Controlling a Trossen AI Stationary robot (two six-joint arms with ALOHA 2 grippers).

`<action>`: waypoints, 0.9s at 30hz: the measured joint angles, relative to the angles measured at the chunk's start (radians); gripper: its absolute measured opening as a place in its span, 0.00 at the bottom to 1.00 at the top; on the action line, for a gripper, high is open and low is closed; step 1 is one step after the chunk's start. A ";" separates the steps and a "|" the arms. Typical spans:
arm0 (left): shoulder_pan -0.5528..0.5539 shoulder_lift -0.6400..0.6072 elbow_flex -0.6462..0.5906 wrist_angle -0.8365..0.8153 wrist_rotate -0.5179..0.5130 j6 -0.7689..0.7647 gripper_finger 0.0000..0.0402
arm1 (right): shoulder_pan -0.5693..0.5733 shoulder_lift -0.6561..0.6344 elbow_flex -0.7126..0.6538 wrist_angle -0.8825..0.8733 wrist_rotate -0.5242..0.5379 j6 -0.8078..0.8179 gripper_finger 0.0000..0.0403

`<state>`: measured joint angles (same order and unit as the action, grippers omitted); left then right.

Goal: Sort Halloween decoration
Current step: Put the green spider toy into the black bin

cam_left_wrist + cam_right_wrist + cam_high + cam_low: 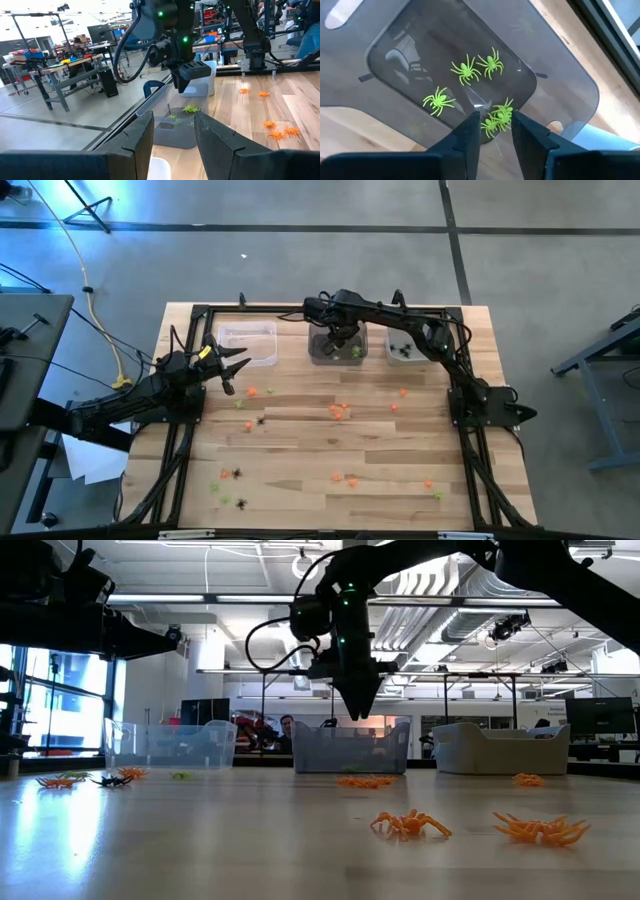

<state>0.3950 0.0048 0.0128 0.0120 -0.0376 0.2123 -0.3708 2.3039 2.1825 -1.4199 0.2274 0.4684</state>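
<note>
Closest to the low camera: two orange spiders (410, 825) (540, 829) on the worktop (400, 450), well in front of the middle bin (350, 750).

Above the middle bin (322, 350): right gripper (340, 340), pointing down into it. Hangs over the opening in the low view (357, 710). Jaws apart in the right wrist view (495, 116), clamped on nothing.

Inside the middle bin (560, 85): lime-green spiders (465, 70) (491, 62) (438, 100). Seen through the gap between the jaws: one more small green cluster (499, 116); cannot tell whether it lies on the bin floor.

To the left of the middle bin: left bin (247, 345), with the left gripper (238, 370) just in front of it. Jaws apart (172, 117), nothing between them, facing toward the middle bin.

To the right of the middle bin: right bin (403, 345), holding black spiders (403, 350).

In front of the middle bin, loose on the worktop:
- Orange spiders in a small bunch (340, 411), with others off to either side (253, 391) (403, 391) and farther forward (350, 479) (428, 483).
- Black spiders forward and to the left (261, 420) (236, 473) (241, 502).
- Green spiders far forward toward both corners (214, 488) (437, 495).
</note>
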 joint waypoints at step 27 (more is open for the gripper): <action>0.000 0.000 0.000 0.000 0.000 0.000 0.33 | 0.584 -0.177 0.030 -0.145 0.174 0.592 0.27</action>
<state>0.3949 0.0045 0.0128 0.0124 -0.0380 0.2123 0.2131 2.1268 2.2123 -1.5654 0.4013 1.0605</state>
